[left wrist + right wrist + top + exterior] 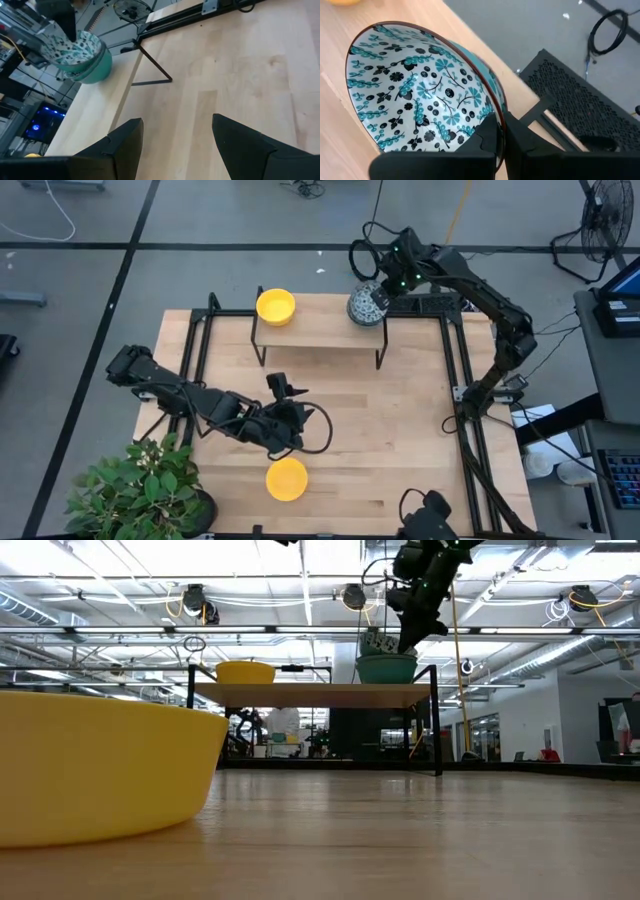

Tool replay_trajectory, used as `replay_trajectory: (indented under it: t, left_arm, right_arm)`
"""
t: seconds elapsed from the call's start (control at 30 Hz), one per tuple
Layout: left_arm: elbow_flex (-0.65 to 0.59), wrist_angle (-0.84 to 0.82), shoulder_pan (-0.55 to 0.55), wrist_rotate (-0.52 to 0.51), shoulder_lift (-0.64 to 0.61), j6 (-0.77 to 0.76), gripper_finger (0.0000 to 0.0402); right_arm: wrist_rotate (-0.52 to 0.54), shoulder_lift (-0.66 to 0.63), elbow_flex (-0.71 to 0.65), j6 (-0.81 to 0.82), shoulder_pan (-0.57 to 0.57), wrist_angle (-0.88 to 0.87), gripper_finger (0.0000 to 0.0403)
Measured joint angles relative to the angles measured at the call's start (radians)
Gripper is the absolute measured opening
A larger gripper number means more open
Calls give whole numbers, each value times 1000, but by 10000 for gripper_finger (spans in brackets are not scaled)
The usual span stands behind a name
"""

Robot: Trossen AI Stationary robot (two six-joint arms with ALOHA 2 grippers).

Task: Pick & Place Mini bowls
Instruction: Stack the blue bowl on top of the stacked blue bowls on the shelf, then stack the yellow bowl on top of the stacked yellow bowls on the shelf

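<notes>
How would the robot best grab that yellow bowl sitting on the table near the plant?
Probably by its rim. The yellow bowl sits upright and open on the table, so a claw coming straight down could pinch the wall, one finger inside, one outside. The left claw hovers open well above the table.

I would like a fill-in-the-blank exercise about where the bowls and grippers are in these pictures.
1. The right gripper is shut on the rim of the ____ bowl.
2. That bowl sits on the raised ____, along with a yellow bowl.
3. The left gripper is ____ and holds nothing.
4. Another yellow bowl rests on the ____.

Missing words: patterned; shelf; open; table
</notes>
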Motion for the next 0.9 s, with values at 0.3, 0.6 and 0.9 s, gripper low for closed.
replay_trajectory:
  t: [0.3, 0.6, 0.9]
  left_arm:
    - [0, -1, -1, 0, 0, -8, 241]
    - [0, 0, -1, 1, 0, -11, 241]
    - [0, -13, -1, 31, 0, -109, 241]
  right_arm:
    - [-1, 3, -63, -13, 0, 33, 34]
    - [85, -58, -64, -40, 8, 96, 95]
    - [-3, -242, -65, -81, 83, 186, 139]
